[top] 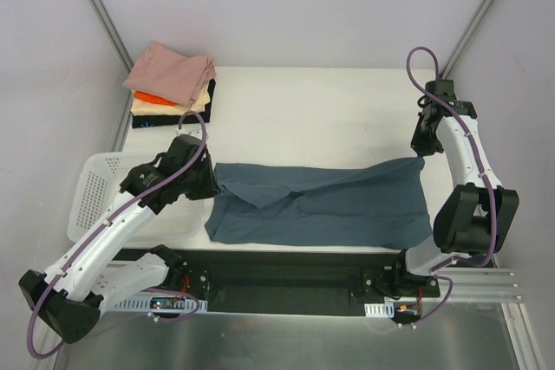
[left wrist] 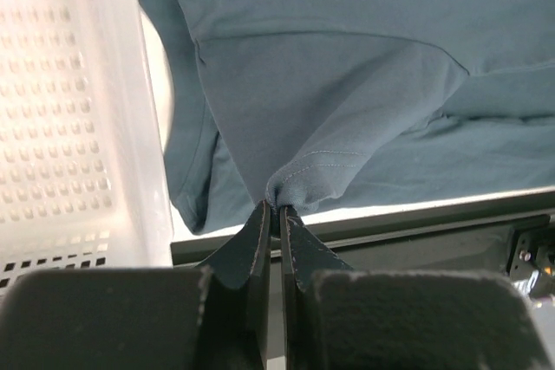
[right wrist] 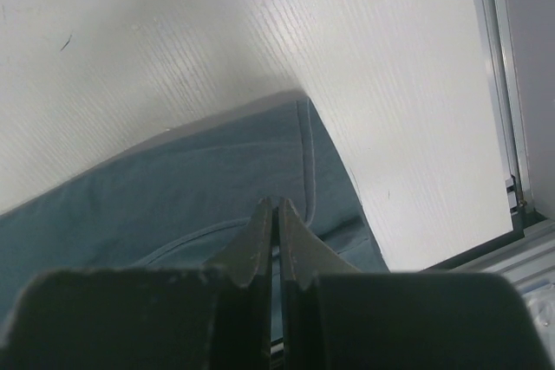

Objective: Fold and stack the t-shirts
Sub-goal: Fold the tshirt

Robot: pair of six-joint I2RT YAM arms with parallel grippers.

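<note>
1. The slate-blue t-shirt (top: 321,205) lies spread over the near half of the desk (top: 329,119), its long axis running left to right between the two arms.
2. The left hand (left wrist: 277,207) is closed on a bunched bit of stitched edge at the shirt's left end, just beside the white basket (top: 95,188). The cloth puckers at its fingertips.
3. The right hand (right wrist: 276,205) is closed too, at the shirt's far right corner. Its wrist view does not show whether any cloth is pinched between the fingers.
4. Each hand therefore sits at one end of the long axis, with the cloth stretching away from it toward the other hand. The next fold probably depends on both ends moving together across the short axis.
5. The stack of folded t-shirts (top: 173,84), pink on top, sits at the far left corner, well apart from the blue shirt. It is nearer the left arm, which looks better placed to carry the shirt there.
</note>
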